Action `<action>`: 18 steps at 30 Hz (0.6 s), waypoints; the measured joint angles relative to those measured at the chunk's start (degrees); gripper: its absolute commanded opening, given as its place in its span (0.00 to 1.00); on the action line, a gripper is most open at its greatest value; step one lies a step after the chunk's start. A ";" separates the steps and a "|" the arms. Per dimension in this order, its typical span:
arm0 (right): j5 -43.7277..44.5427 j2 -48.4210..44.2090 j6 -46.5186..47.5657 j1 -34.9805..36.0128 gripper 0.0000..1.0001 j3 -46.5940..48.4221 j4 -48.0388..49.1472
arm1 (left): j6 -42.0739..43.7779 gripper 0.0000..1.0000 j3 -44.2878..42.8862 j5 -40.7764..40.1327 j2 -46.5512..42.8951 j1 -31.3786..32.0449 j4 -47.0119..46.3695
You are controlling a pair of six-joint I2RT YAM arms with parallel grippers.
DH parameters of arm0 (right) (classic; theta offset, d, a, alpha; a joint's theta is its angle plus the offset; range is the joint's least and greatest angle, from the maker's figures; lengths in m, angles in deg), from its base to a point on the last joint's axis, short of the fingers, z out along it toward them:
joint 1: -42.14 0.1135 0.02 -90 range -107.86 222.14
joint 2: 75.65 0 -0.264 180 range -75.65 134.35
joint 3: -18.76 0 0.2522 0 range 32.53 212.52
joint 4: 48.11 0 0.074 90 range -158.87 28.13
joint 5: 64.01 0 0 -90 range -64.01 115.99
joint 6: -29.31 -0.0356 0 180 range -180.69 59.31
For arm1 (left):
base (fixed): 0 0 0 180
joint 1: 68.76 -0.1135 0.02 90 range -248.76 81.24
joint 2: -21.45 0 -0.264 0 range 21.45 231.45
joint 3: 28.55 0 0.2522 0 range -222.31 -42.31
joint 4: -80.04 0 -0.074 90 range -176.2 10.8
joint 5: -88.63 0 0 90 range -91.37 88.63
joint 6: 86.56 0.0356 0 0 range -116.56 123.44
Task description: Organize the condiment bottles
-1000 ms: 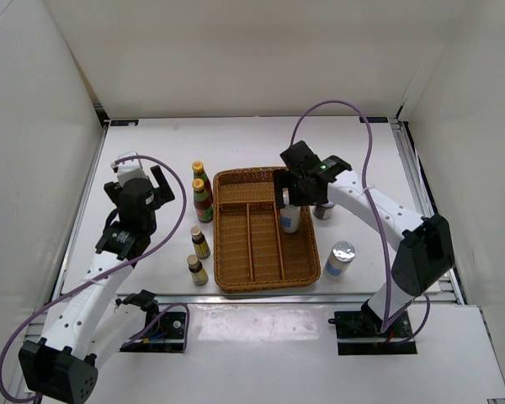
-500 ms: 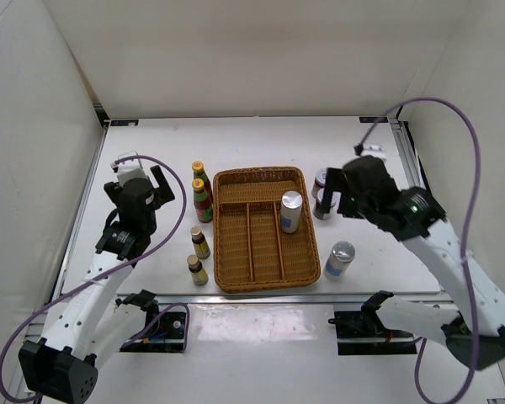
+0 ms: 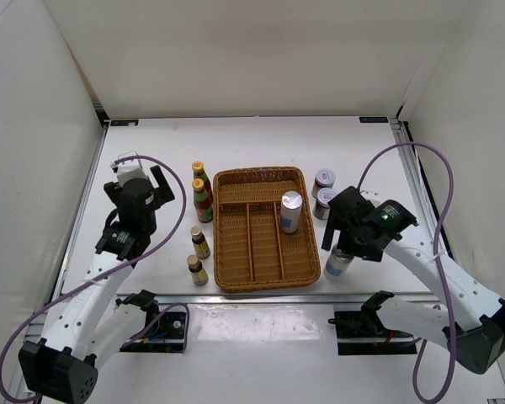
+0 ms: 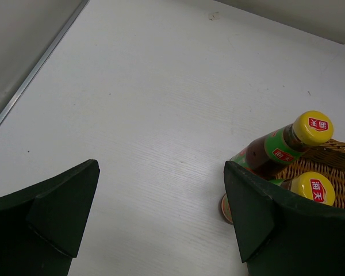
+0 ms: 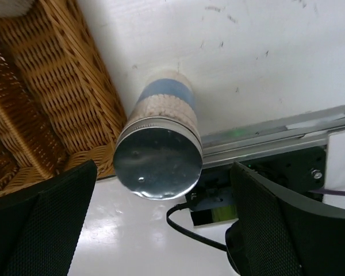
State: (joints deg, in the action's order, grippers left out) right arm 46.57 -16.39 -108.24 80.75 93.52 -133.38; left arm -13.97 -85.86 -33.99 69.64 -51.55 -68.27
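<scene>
Two red yellow-capped sauce bottles (image 3: pixel 199 172) (image 3: pixel 203 199) stand left of the wicker tray (image 3: pixel 236 273); both show in the left wrist view (image 4: pixel 312 127) (image 4: pixel 314 189). Two tiny brown bottles (image 3: pixel 200 242) (image 3: pixel 197 269) stand below them. One silver-topped shaker (image 3: pixel 290 210) stands upright in the tray's right compartment. The other shaker (image 3: pixel 339 264) (image 5: pixel 158 156) stands right of the tray's front corner. My right gripper (image 3: pixel 343 242) (image 5: pixel 161 184) is open just above it, fingers either side. Two grey-lidded jars (image 3: pixel 324 178) (image 3: pixel 325 202) stand beside the tray's right rim. My left gripper (image 3: pixel 140 178) (image 4: pixel 161 224) is open and empty, left of the sauce bottles.
The tray's left and middle compartments hold nothing. The table's metal front rail (image 5: pixel 276 135) and a cable lie right behind the shaker in the right wrist view. White walls enclose the table on three sides.
My right gripper left the shaker standing in the tray, swung out to the right past the jars, then came toward the front over the second shaker. The left arm has not moved.
</scene>
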 measured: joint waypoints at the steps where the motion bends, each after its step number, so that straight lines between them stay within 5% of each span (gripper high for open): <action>1: -0.70 0.07 -0.50 -0.02 0.99 -0.98 0.17 | 0.00 1.00 0.00 0.00 0.00 0.00 0.00; 4: -3.26 0.50 -1.90 -0.04 0.91 -4.22 0.63 | -0.02 1.00 0.00 0.00 0.00 0.00 0.00; 9: -7.30 0.42 -3.45 -0.09 0.60 -7.65 1.86 | 0.00 1.00 0.00 0.00 0.00 0.00 0.00; 14: -6.36 -2.89 -3.06 -0.09 0.41 -7.04 2.36 | -0.02 1.00 0.00 0.00 -0.02 0.00 0.00; 18: -4.28 -3.02 -2.12 -0.13 0.41 -3.23 1.92 | -0.02 1.00 0.00 0.00 -0.02 0.00 0.00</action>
State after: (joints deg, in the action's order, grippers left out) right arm 42.29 -19.40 -110.36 80.62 90.28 -131.45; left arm -14.00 -85.86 -33.99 69.61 -51.55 -68.27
